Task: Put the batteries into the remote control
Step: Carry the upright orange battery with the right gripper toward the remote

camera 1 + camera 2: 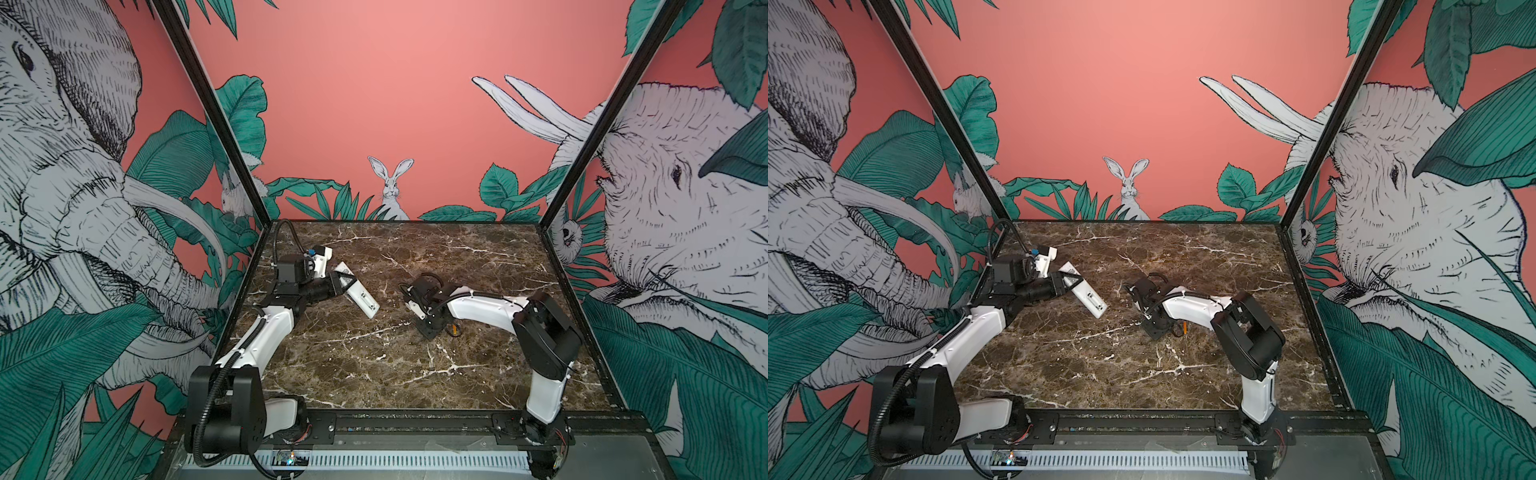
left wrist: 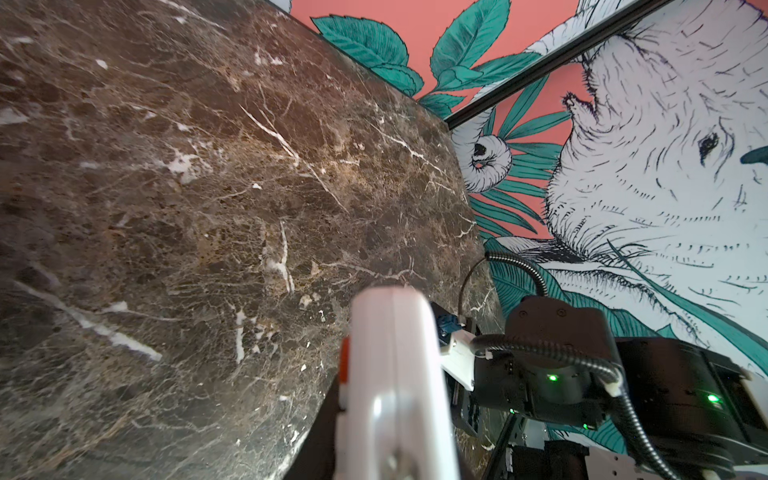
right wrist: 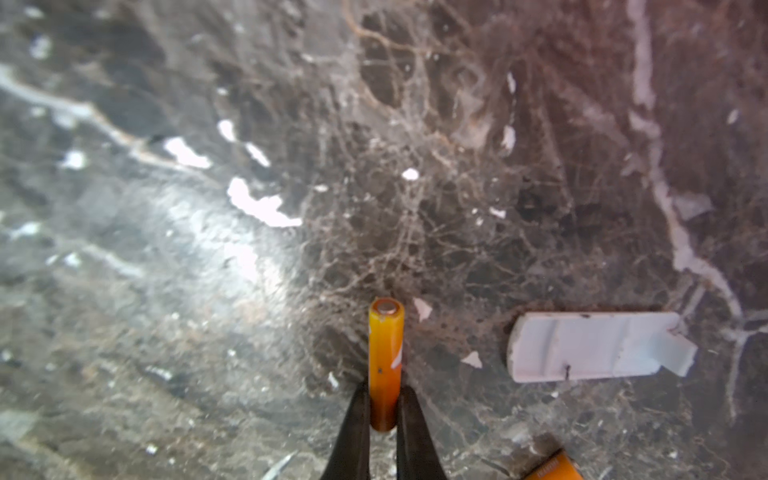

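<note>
The remote control [image 1: 360, 294] is a slim white bar held off the table at a slant, plain back up, with a recess showing near its free end [image 1: 1094, 302]. My left gripper [image 1: 341, 285] is shut near one end of it. In the left wrist view the remote [image 2: 395, 365] fills the foreground edge-on, an orange button on its side. My right gripper [image 3: 385, 401] is shut on one end of an orange battery [image 3: 386, 353] lying flat on the marble. A second battery [image 3: 550, 467] lies just beside it, also seen in both top views [image 1: 454, 331].
A small white cover plate [image 3: 594, 347] lies flat on the marble table [image 1: 374, 365] close to the right gripper. Patterned walls and black frame posts [image 1: 582, 174] enclose the table on three sides. Both arm bases stand at the front edge.
</note>
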{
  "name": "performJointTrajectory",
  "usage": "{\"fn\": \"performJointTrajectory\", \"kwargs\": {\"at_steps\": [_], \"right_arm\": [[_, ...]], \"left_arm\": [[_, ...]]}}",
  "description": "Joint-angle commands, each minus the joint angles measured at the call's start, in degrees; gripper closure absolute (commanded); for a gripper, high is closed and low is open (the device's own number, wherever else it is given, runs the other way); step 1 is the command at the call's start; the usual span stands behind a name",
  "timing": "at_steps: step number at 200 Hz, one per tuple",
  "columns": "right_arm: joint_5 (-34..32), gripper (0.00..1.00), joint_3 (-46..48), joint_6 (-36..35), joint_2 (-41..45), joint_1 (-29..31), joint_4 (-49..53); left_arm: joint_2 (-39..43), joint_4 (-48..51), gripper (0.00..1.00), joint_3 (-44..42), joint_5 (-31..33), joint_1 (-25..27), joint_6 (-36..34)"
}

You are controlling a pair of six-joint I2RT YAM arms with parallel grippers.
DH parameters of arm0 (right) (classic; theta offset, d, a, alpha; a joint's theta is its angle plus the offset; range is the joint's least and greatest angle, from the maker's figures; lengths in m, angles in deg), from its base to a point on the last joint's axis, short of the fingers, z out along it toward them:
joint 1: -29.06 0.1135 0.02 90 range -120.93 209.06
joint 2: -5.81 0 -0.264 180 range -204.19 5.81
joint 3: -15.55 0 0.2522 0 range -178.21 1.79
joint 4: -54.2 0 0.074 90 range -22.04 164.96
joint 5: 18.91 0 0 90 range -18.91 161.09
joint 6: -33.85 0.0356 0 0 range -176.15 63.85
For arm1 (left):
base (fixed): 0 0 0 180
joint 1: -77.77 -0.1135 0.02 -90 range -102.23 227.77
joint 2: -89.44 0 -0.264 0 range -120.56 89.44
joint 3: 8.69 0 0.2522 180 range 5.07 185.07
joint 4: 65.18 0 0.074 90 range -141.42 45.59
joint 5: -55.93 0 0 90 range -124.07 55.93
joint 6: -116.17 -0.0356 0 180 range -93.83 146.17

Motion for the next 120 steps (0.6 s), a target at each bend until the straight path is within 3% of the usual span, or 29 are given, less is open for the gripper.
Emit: {"fn": "performJointTrajectory", "kwargs": {"at_steps": [1, 59, 120], "right_arm": [[4.06, 0.91, 1.86, -2.72, 4.92, -0.17, -4.92], [12.55, 0.92, 7.73, -2.31, 17.45, 1.77, -13.01], [14.97, 0.93, 2.61, 1.59, 15.15, 6.39, -12.26]], "left_arm": [[-1.07, -3.81, 0.76, -2.11, -0.27, 2.53, 0.15], [-4.95, -13.67, 0.76, -6.23, -2.78, 6.18, 3.67], [-6.27, -17.24, 0.76, -6.66, -4.47, 8.02, 4.6]]}}
